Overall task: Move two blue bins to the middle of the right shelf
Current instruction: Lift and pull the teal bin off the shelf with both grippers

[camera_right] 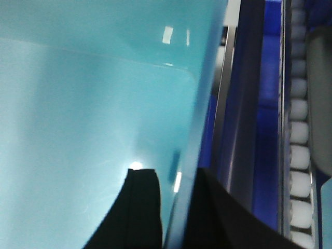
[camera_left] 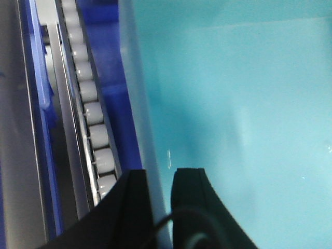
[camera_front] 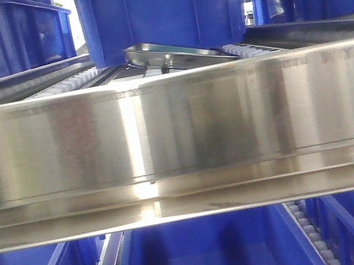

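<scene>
Shiny steel rail [camera_front: 176, 126] of a shelf fills the middle of the front view, very close to the lens. Just behind and above it, a blue bin [camera_front: 162, 11] sits centred on the shelf level, over rows of white rollers [camera_front: 79, 81]. A tilted metal strip [camera_front: 177, 53] shows under its front edge. Neighbouring bins [camera_front: 3, 39] stand at either side, and lower bins [camera_front: 206, 258] show beneath the rail.

From the left wrist, the left claw [camera_left: 162, 205] straddles the bin's side wall, one black finger [camera_left: 137, 207] outside and one inside, pressed against the wall. The bin's inside looks pale teal here, and rollers run along the outside.

From the right wrist, the right claw [camera_right: 179, 212] clamps the opposite wall in the same way, with rollers at the far right.
</scene>
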You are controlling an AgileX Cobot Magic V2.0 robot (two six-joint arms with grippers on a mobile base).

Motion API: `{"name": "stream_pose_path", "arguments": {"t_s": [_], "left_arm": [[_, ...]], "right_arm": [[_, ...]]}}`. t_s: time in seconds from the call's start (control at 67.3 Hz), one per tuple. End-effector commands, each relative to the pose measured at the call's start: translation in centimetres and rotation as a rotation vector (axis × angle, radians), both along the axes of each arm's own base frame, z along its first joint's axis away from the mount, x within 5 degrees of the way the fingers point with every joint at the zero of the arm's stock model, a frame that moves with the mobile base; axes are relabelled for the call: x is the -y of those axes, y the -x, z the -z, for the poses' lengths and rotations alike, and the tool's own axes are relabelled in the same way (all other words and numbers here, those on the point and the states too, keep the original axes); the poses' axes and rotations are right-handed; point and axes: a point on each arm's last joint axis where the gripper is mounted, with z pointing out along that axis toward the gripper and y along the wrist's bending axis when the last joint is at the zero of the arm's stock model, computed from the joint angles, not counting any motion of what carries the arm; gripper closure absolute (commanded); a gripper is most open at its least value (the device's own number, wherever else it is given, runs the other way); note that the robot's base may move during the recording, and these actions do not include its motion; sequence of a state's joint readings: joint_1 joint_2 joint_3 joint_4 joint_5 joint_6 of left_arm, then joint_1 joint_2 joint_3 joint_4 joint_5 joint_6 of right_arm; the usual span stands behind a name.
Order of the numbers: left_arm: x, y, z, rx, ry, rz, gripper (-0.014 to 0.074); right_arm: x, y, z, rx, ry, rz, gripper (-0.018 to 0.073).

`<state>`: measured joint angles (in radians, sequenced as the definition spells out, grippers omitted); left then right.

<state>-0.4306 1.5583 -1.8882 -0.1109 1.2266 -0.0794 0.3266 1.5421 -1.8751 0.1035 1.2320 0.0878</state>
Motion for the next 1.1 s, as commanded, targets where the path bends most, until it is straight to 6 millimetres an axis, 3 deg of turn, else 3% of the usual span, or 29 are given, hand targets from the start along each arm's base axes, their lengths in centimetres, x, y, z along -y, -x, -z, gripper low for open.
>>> {"name": "stream_pose_path", "arguments": {"t_s": [0.0, 0.713, 1.084], "left_arm": [[0.0, 1.2, -1.6, 0.032, 0.064, 0.036, 0.0707], [0.2, 0.9, -1.9, 0.077, 0.088, 0.029, 0.0707], [0.5, -0.1, -3.2, 0.241, 0.175, 0.004, 0.0707]], "right_arm": [[0.3, 0.7, -1.7, 0.074, -0.018, -0.017, 0.0711], [0.1, 0.2, -2.4, 0.158, -0.050, -0.008, 0.0711], [0.0, -0.4, -3.3, 0.268, -0.091, 0.005, 0.0711]]}}
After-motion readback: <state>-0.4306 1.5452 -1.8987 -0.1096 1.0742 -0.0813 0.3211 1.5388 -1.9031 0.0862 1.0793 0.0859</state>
